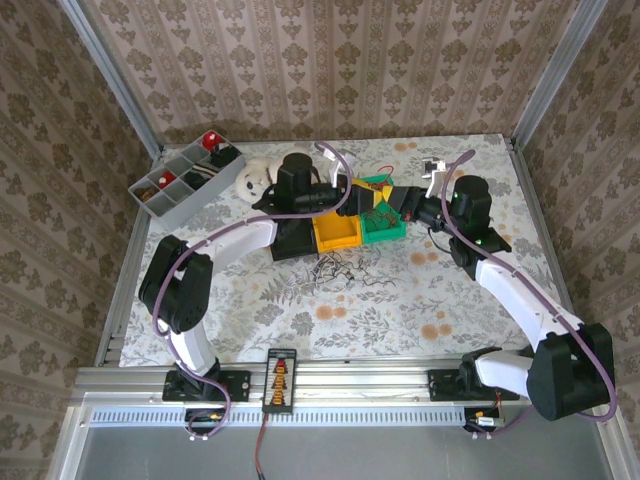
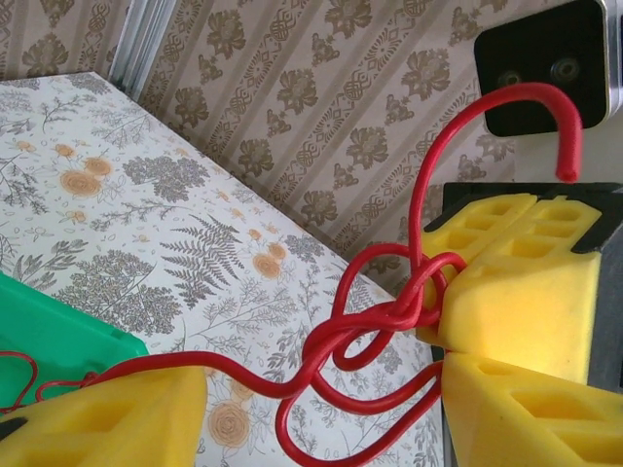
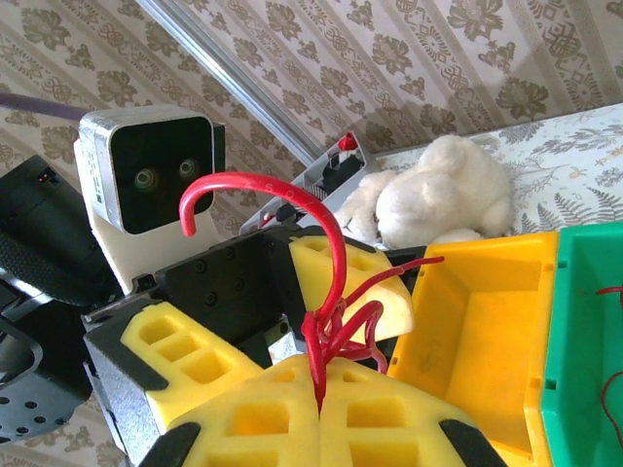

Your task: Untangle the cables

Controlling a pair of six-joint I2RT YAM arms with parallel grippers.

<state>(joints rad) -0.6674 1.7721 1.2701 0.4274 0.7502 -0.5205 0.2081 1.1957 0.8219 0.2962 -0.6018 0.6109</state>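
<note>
Pulling with our right end effector (image 3: 321,409) clenched on the red cable (image 3: 317,362), left end effector (image 3: 307,336) released around the knot (image 2: 360,336), we may cinch it tighter.

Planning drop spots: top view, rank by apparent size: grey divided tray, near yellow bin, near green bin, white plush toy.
1. grey divided tray
2. near yellow bin and near green bin: too alike to rank
3. white plush toy, partly hidden, so unsure

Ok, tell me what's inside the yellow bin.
The yellow bin shows bare walls and floor, with no wire lying there. In the right wrist view its lower part is hidden behind the right gripper, shut on the red cable.
</note>
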